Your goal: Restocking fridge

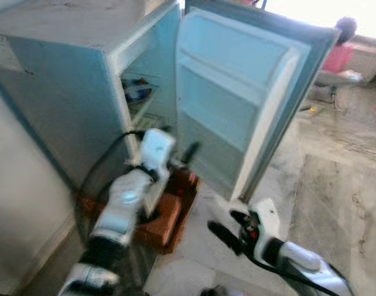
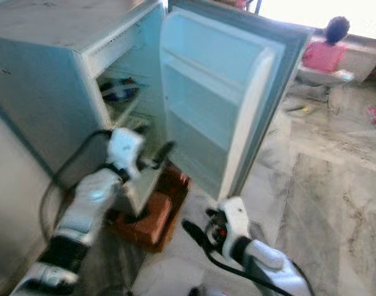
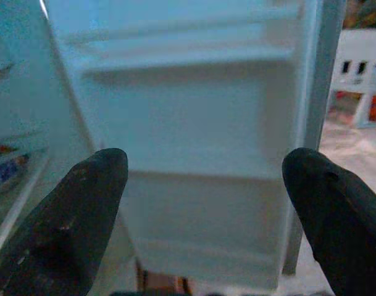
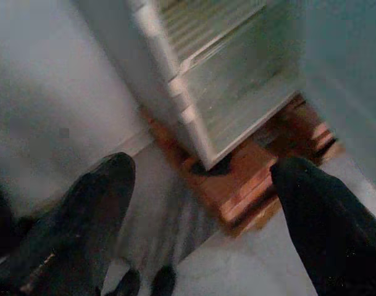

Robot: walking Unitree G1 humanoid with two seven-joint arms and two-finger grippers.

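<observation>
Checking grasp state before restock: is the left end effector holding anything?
No. In the left wrist view the left end effector has its fingers spread apart with only the open fridge door seen between them.

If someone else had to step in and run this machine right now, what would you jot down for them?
Left pincer: open, holding nothing, raised at the opening of the fridge, facing the door's inner side.
Right pincer: open, holding nothing, low over the floor by the open door.
Fridge stands on reddish bricks; one dark item lies on an inner shelf. The door shelves look bare.
Done: door open. Left: fetch goods and stock them; none in view.
</observation>
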